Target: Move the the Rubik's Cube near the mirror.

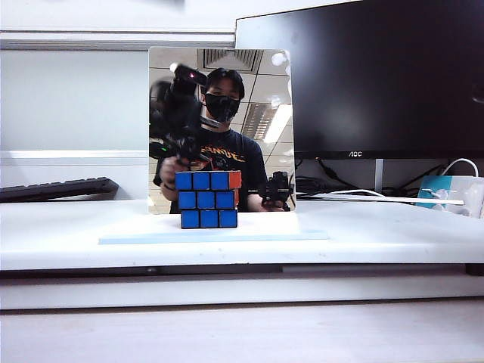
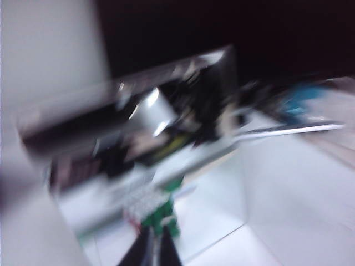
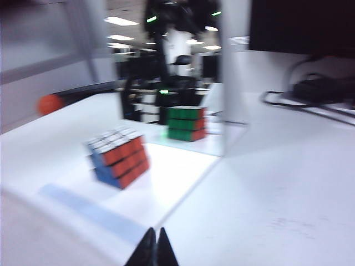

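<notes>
Fingers of left gripper (image 2: 154,250) and right gripper (image 3: 155,248) closed; one Rubik's Cube (image 1: 208,200), one mirror (image 1: 265,113).

Exposure fine, sharpness uneven across cams.
Exterior view: bright, even, sharp; the mirror (image 1: 220,128) reflects ceiling light panels as glare patches, the black monitor (image 1: 378,76) is a dark flat block, soft shadow under the table edge. Left wrist view: heavy motion smear, nothing resolves, upper part near black. Right wrist view: mild blur, the Rubik's Cube (image 3: 118,157) readable, white tabletop (image 3: 266,183) slightly blown out, background soft.
</notes>
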